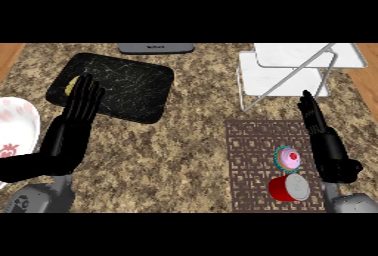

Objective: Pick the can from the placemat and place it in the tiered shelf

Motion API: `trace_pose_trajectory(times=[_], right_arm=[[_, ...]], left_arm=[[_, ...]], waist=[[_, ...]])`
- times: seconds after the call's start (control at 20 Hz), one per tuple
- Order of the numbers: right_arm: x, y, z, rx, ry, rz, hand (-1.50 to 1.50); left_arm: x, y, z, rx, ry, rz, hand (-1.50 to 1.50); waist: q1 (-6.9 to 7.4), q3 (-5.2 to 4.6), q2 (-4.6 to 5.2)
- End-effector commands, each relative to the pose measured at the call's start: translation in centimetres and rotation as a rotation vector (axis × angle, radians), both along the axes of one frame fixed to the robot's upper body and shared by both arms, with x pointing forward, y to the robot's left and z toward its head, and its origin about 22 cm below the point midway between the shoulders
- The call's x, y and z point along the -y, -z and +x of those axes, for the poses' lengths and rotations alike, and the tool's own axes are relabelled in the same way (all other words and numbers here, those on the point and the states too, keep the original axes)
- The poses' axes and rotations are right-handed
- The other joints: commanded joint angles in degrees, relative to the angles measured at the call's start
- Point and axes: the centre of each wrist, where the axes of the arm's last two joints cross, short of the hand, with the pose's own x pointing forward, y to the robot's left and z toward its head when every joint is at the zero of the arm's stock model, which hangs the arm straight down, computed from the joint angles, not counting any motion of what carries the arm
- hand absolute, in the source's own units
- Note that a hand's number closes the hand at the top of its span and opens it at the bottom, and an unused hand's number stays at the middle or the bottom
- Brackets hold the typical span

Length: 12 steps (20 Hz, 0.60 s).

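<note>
So basically nothing's done yet as far as I can see: the red can sits on the brown patterned placemat, down at its near right corner, with a little pink-and-teal thing just beyond it on the same mat. The white tiered shelf is further back on the desk, well apart from the can, and I can't see anything in it. So the whole job is left: grab, lift, carry over, set down. The right hand is just beside the placemat's right edge, fingers straight and pointing away from the robot, holding nothing and not touching the can, which is near its wrist. I'd guess it needs to pull back and turn in toward the can. The left hand is over on the other side, flat and open, its fingertips over the edge of a black mat next to a yellow thing. It looks parked.
</note>
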Motion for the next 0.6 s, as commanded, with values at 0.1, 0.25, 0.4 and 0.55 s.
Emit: trace_pose_trajectory(times=[0.1, 0.25, 0.4, 0.55], right_arm=[[2.8, -0.3, -2.9, -0.058, 0.212, 0.079, -1.50], [7.3, -2.5, -4.4, -0.099, 0.376, 0.148, -1.50], [11.4, 1.3, -6.5, -0.193, 0.587, -0.171, 1.50], [11.3, 3.9, -9.1, -0.147, 0.926, -0.109, 1.50]], left_arm=[[-1.2, 2.1, 0.9, -0.108, -0.075, 0.179, 0.00], [-3.0, 4.1, -0.5, -0.227, -0.156, 0.316, 0.00], [-2.7, 3.4, -0.3, -0.200, -0.134, 0.252, 0.00], [-2.0, 4.8, -0.9, -0.252, -0.116, 0.285, 0.00]], waist=[[-0.15, 0.37, -0.13], [-2.43, 0.38, -0.57], [-4.94, -0.85, 1.90], [-2.84, 0.29, 0.14]])
